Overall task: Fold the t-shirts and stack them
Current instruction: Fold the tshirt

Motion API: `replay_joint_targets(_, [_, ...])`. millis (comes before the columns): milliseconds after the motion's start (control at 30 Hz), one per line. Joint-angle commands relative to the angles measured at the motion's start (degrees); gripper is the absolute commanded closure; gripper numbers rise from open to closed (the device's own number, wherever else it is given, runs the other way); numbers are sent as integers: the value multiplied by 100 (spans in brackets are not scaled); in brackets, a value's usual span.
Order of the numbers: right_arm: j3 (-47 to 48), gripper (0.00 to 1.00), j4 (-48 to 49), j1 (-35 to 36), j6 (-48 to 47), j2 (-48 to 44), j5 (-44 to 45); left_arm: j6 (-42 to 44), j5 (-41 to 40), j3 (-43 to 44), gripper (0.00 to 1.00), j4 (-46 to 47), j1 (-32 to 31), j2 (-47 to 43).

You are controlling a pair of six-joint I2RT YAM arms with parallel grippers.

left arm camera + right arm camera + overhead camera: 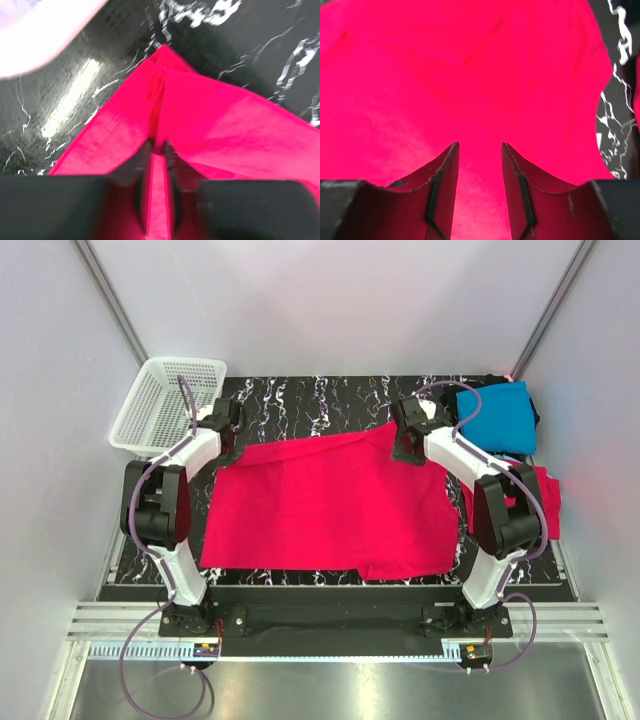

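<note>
We see a bright pinkish-red cloth t-shirt (pixel 330 505) spread flat over the middle of the black, white-veined marble tabletop (pixel 320 395), between the two arms. Its near hem lies close to the tabletop's near edge.

The left fingers (pixel 144 167) are at the shirt's far left corner. They are clenched on a raised ridge of the red cloth, which stands pinched between them. The right fingers (pixel 442 175) are at the far right corner, released. They stand apart over the shirt, with flat red cloth showing in the gap. We cannot tell whether their tips touch it.

A second pinkish-red t-shirt (pixel 548 495) lies at the right edge of the tabletop, partly hidden behind the right arm. Farther back, in the far right corner, a folded turquoise-blue t-shirt (pixel 497 418) lies. A white plastic mesh basket (pixel 165 405) stands at the far left corner, just beside the left arm.
</note>
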Motion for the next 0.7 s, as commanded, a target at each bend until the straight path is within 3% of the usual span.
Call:
replay_joint_targets(0, [471, 54, 107, 28, -73, 158, 34, 149, -93, 301, 95, 33, 39, -192])
replay_joint_targets(33, [507, 54, 115, -7, -81, 219, 61, 158, -66, 310, 100, 33, 39, -139])
replay_joint_targets(333, [1850, 46, 37, -938, -239, 1395, -158, 157, -5, 319, 100, 42, 39, -86])
replay_joint_targets(667, [4188, 52, -746, -1572, -634, 3164, -773, 245, 294, 468, 100, 42, 30, -130])
